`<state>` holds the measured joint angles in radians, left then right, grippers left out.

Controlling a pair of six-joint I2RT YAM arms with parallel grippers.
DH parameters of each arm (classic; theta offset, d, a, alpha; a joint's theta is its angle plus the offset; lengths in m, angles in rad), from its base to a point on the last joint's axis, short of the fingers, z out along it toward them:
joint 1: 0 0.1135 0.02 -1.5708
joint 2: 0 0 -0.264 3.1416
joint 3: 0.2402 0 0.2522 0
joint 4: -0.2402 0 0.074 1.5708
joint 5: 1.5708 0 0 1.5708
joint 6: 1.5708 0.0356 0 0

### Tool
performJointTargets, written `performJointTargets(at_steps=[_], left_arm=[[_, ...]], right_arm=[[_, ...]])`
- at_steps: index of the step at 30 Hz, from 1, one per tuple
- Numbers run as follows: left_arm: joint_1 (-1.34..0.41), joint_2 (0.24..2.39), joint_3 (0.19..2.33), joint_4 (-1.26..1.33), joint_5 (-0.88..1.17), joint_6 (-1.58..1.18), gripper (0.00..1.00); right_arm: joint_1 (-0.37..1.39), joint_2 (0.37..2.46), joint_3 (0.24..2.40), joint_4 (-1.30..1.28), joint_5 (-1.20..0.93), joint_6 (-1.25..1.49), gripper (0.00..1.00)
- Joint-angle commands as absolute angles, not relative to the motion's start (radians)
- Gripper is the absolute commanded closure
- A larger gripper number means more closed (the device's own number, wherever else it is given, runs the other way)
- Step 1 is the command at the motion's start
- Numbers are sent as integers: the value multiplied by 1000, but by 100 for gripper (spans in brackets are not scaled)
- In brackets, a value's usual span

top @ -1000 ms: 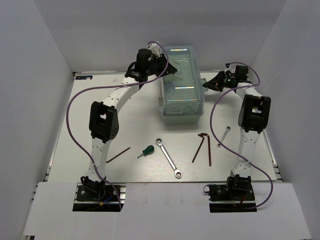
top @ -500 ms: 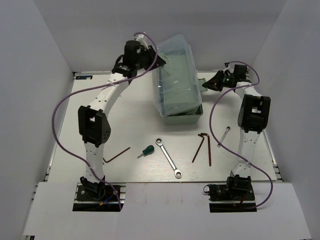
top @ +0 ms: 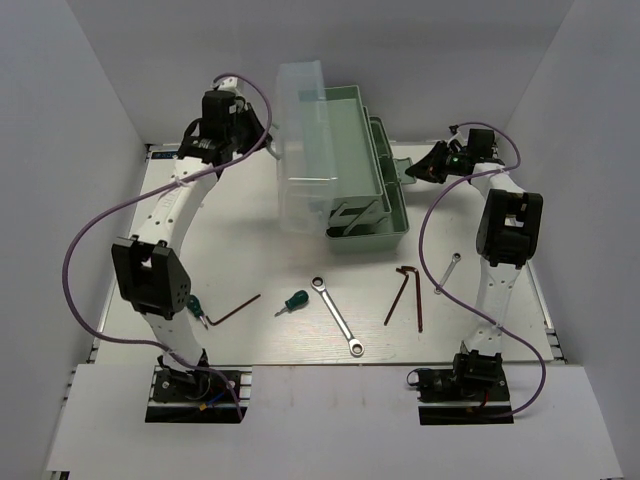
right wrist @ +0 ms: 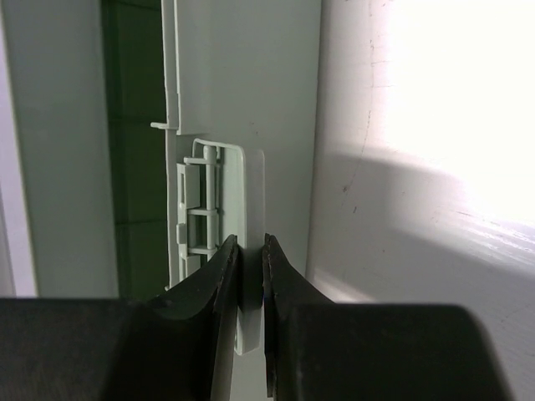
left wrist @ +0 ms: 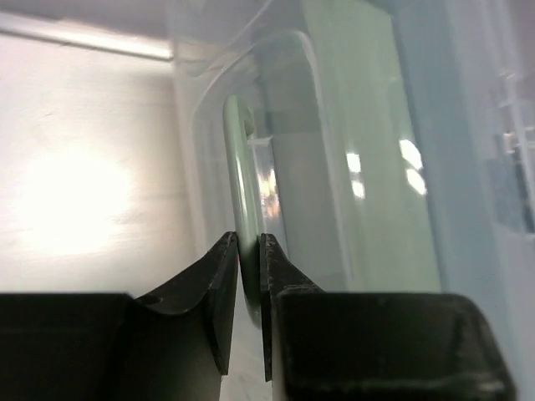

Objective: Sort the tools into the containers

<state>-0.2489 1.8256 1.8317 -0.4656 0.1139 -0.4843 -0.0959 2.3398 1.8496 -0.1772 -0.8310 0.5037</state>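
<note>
I am mid-way through opening the toolbox (top: 378,236); my left gripper (left wrist: 248,251) has its fingers clamped on the thin green handle (left wrist: 237,167) of the clear lid (top: 300,140), which stands tipped up and over to the left, and the trays (top: 345,115) are fanned out stepwise above the base; my right gripper (right wrist: 250,251) is pinched shut on the latch (right wrist: 219,196) at the box's right side, pinning the base. No tool is sorted yet; all lie on the table (top: 270,250) in front of the box: the long wrench (top: 337,316), a screwdriver (top: 292,302) and a hex key (top: 237,308) just left of it, a second screwdriver (top: 193,304) partly behind the left arm, two more hex keys (top: 405,293) and the short wrench (top: 447,272) to the right. To do this well I judge the left hand must follow the hinge's arc, not haul sideways, or the base will skid or lift; the right grip should be firm until the lid rests on its own; I should ease off the handle slowly, since the trays may fold shut; then free both hands for picking.
</note>
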Motion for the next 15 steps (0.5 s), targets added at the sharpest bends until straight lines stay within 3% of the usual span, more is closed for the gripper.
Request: performJointTargets(at_steps=[1, 8, 10, 14, 15], left_arm=[[-207, 1701, 1772, -492, -9, -394, 100], [-198, 1655, 1605, -518, -141, -330, 100], [-189, 1655, 1585, -528, -166, -321, 94], [-169, 1680, 1575, -569, -176, -311, 56], [-169, 1692, 1575, -569, -176, -311, 41]], right_arm=[[-132, 2287, 1826, -186, -750, 453, 100], [-133, 2255, 1793, -186, -758, 439, 100], [-133, 2250, 1789, -184, -764, 442, 100], [-133, 2234, 1760, -183, -773, 440, 100], [-133, 2229, 1753, -181, -775, 437, 100]])
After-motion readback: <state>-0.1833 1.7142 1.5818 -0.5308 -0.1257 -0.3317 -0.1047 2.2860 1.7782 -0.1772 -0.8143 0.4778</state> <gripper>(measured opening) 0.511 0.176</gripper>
